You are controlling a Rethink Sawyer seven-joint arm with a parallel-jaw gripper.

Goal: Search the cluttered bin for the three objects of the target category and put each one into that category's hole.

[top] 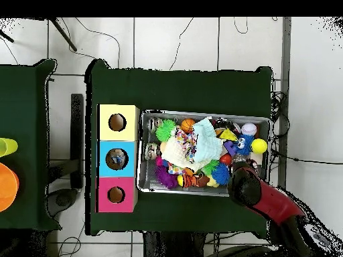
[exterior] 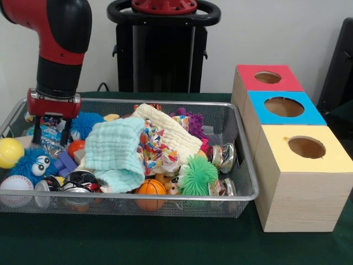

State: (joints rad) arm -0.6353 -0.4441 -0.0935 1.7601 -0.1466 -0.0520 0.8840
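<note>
The silver wire-mesh bin [exterior: 242, 197] is heaped with toys and cloths. My gripper [exterior: 52, 134] hangs over its far left corner in the front view, fingers [exterior: 36, 132] spread apart, tips low among a crumpled clear bottle [exterior: 51, 142] and a blue spiky ball [exterior: 86, 123]. Nothing is gripped. Three wooden boxes stand beside the bin, each with a round hole: red top [exterior: 287, 80], blue top [exterior: 309, 113], yellow top [exterior: 333, 157]. In the overhead view the arm [top: 249, 189] covers the gripper at the bin's [top: 201, 114] lower right corner.
In the bin lie a mint cloth [exterior: 113, 152], a cream cloth [exterior: 165, 130], a patterned cloth [exterior: 154, 148], a green spiky ball [exterior: 197, 175], a small basketball [exterior: 150, 187], a baseball [exterior: 15, 185], a yellow ball [exterior: 10, 152], a blue fuzzy ball with eyes [exterior: 32, 163] and shiny cans [exterior: 223, 156].
</note>
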